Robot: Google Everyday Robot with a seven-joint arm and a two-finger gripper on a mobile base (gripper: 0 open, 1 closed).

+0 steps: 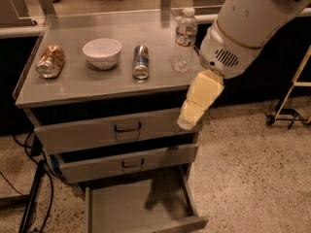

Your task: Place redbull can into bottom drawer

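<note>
The redbull can (140, 62), slim, blue and silver, lies on its side on the grey cabinet top (97, 89), between the white bowl and the water bottle. The bottom drawer (116, 210) is pulled out and shows a bare flat floor with the arm's shadow on it. My gripper (188, 120), cream-coloured, hangs down from the white arm (248, 28) at the cabinet's front right corner. It is level with the top drawer's front, to the right of the can and lower than it. It holds nothing.
A white bowl (102, 52) and a fatter orange-copper can (50, 61) lie to the left of the redbull can. A clear water bottle (184, 40) stands to its right. The two upper drawers (127, 128) are slightly open. Cables (29, 198) run down on the left, and a metal stand (291, 106) is on the right.
</note>
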